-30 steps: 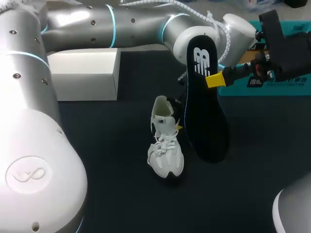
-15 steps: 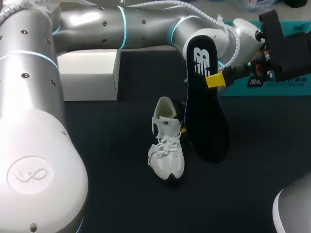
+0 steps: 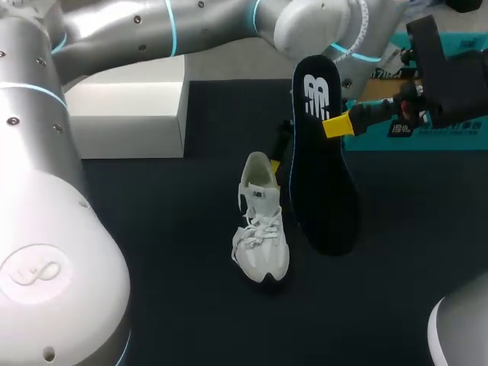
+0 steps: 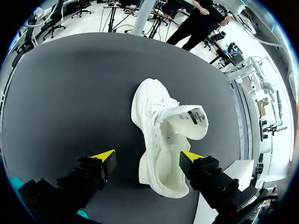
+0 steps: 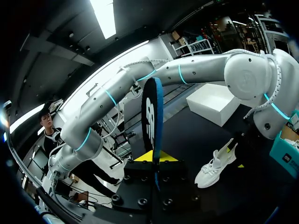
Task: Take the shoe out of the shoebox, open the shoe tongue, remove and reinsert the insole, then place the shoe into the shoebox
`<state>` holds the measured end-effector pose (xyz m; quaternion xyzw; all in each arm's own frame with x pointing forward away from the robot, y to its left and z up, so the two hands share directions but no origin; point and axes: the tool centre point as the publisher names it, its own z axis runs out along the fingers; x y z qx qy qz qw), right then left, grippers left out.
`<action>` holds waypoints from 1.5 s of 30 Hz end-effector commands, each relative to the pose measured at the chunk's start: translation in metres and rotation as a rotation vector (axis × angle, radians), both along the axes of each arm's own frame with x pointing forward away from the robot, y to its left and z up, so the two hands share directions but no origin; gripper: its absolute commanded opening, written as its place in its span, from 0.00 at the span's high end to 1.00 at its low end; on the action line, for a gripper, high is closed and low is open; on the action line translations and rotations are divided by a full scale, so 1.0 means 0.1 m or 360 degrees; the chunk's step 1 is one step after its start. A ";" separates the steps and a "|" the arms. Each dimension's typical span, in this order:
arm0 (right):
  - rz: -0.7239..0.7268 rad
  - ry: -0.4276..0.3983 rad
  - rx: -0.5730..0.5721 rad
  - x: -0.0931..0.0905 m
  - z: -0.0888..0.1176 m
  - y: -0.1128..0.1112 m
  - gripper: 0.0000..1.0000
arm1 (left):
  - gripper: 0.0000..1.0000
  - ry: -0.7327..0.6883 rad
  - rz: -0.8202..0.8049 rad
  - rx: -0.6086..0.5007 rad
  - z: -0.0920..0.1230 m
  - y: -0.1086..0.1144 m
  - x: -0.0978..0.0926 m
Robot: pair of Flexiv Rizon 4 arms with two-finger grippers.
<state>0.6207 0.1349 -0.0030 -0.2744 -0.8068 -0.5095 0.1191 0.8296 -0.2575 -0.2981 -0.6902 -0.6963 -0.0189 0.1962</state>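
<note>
A white shoe [image 3: 261, 229] lies on the black table, toe toward the front, its tongue [image 4: 190, 122] folded up and back. My left gripper [image 3: 279, 156] hangs open just behind the heel. In the left wrist view the left gripper [image 4: 147, 157] straddles the heel of the shoe [image 4: 161, 135] without pinching it. Right of the shoe, my right gripper [image 3: 335, 124] is shut on the black insole [image 3: 320, 160] and holds it above the table. In the right wrist view the insole [image 5: 152, 119] stands edge-on out of the right gripper [image 5: 154, 157].
A white box [image 3: 130, 107] sits at the back left. A teal box [image 3: 427, 133] stands at the back right, behind my right gripper. My left arm [image 3: 152, 30] spans the back of the table. Bare black table surface [image 3: 175, 305] lies in front of the shoe.
My left gripper has opened and pulled up and back from the shoe. The shoe has settled upright with its tongue raised. The right arm and insole have not moved.
</note>
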 end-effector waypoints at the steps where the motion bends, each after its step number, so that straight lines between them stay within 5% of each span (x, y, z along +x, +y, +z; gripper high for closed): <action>1: 0.0002 0.0005 -0.0006 0.03 0.00 0.03 1.00 | 0.00 -0.0040 0.0059 -0.0180 0.25 0.12 0.06; 22: 0.0002 0.0005 -0.0006 0.03 0.00 0.03 1.00 | 0.00 -0.0281 0.0107 -0.0690 1.25 0.05 0.25; 42: 0.0002 0.0005 -0.0006 0.03 0.00 0.03 1.00 | 0.00 -0.0281 0.0107 -0.0690 1.25 0.05 0.25; 45: -0.0029 0.0164 0.0058 0.19 0.00 -0.10 1.00 | 0.00 -0.0320 0.0189 -0.0871 1.28 0.03 0.26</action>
